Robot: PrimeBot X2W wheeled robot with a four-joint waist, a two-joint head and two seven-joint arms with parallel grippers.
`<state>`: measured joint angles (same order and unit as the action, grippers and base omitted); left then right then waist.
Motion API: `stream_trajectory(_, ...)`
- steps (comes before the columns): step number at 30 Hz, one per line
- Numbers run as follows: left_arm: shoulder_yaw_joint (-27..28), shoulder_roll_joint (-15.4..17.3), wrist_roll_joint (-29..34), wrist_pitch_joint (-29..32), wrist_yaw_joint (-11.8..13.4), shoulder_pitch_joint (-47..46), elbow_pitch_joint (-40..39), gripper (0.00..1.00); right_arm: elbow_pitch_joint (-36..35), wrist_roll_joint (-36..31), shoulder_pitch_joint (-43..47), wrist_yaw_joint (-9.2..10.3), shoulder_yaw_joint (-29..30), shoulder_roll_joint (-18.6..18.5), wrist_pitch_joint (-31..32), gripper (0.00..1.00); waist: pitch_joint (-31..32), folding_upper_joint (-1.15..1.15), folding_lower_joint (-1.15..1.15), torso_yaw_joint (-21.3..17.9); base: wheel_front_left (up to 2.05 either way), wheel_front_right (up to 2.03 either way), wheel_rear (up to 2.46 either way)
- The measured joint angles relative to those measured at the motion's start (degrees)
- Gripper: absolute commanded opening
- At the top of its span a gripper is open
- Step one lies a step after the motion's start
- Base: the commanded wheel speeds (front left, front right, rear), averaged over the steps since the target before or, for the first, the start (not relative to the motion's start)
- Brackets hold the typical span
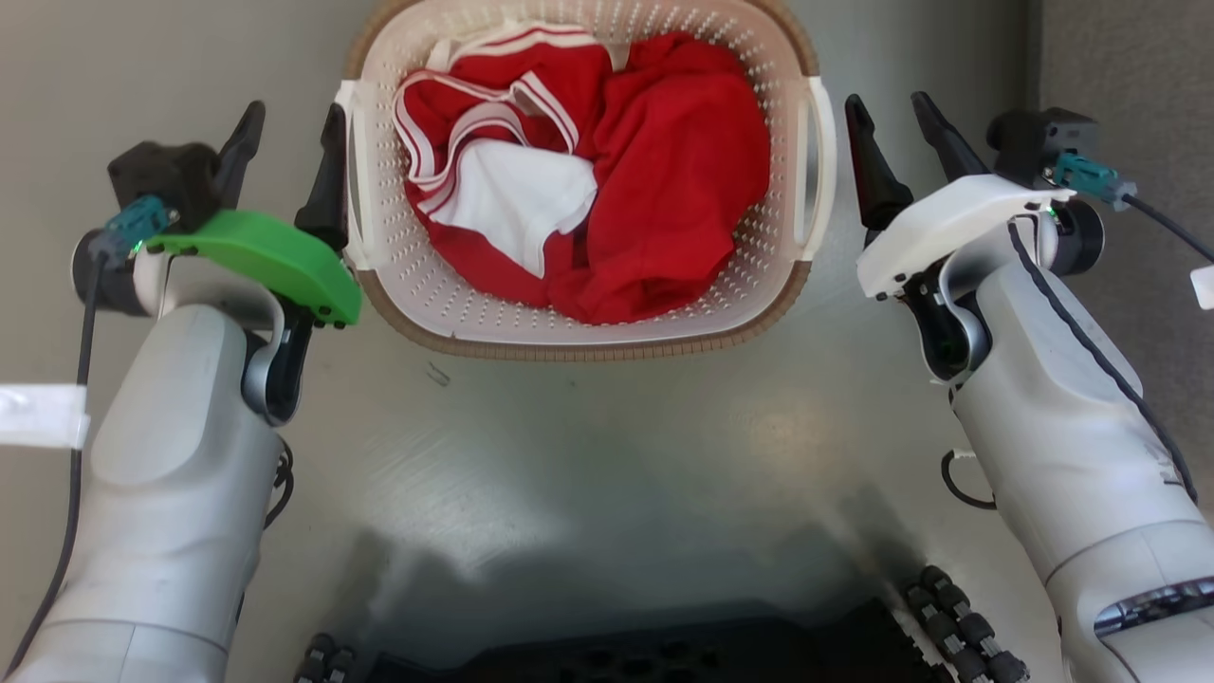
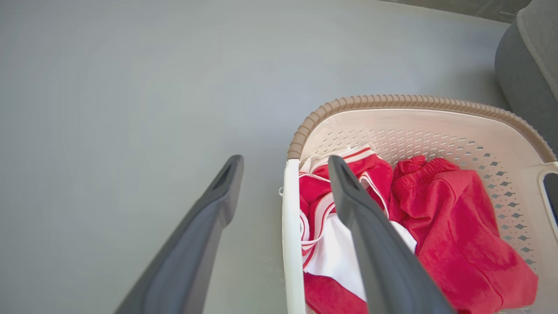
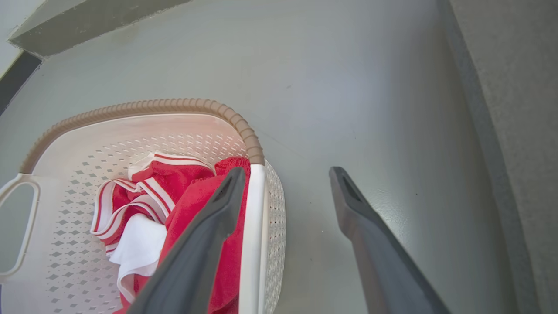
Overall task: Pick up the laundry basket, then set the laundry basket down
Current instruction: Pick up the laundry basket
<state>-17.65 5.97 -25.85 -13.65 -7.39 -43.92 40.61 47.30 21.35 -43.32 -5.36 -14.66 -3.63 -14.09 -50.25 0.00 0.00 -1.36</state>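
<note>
Tilting seems the risk for the laundry basket (image 1: 588, 346) if the left gripper (image 1: 285, 156) and right gripper (image 1: 896, 142), both spread apart beside it, lift unevenly

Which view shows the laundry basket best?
Head view: the laundry basket sits nearly whole, from above, top edge cropped. Each wrist view shows one side rim, part of the inside and the red clothes.

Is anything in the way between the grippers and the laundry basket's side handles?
Nothing visible does. The left gripper hangs open beside the left handle of the laundry basket, the right gripper open beside the right handle; the red clothes lie inside, clear of both.
</note>
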Motion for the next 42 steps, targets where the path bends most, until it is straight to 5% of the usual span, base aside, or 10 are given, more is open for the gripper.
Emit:
stream_trajectory(35, -12.85, -0.13, -9.50, 4.60, -0.01, -9.65, 11.09, 1.00, 7.95, 12.96, -8.49, -1.19, -13.30, -0.09, 0.51, 1.00, -7.64, 0.00, 0.00, 1.21, 0.00, 0.00, 0.00)
stream_trajectory(36, -13.18, -0.05, -9.77, 4.60, -0.01, -9.83, 11.27, 0.91, 8.10, 13.22, -8.58, -1.19, -13.56, -0.09, 0.51, 0.96, -7.67, 0.00, 0.00, 1.19, 0.00, 0.00, 0.00)
stream_trajectory(37, -13.51, 0.00, -9.94, 4.60, -0.01, -10.01, 11.49, 0.75, 8.26, 13.46, -8.76, -1.20, -13.79, -0.09, 0.51, 0.71, -7.69, 0.00, 0.00, 1.17, 0.00, 0.00, 0.00)
stream_trajectory(38, -13.77, 0.02, -10.25, 4.60, -0.01, -10.16, 11.76, 0.43, 8.36, 13.68, -8.99, -1.20, -14.00, -0.09, 0.51, 0.36, -7.71, 0.00, 0.00, 1.14, 0.00, 0.00, 0.00)
stream_trajectory(39, -14.10, 0.02, -10.94, 4.60, -0.01, -10.20, 12.30, 0.30, 8.50, 14.04, -9.26, -1.20, -14.47, -0.10, 0.51, 0.10, -7.72, 0.00, 0.00, 1.10, 0.00, 0.00, 0.00)
stream_trajectory(40, -14.28, 0.03, -11.44, 4.60, -0.02, -10.20, 12.45, 0.00, 8.67, 14.15, -9.32, -1.19, -14.74, -0.10, 0.49, 0.00, -7.71, 0.00, 0.00, 1.09, 0.00, 0.00, 0.00)
stream_trajectory(42, -14.78, -0.34, -12.35, 4.61, -0.12, -10.28, 12.45, 0.00, 9.02, 14.84, -9.41, -1.09, -15.08, 0.05, 0.49, 0.00, -7.68, 0.00, 0.00, 1.05, 0.00, 0.00, 0.00)
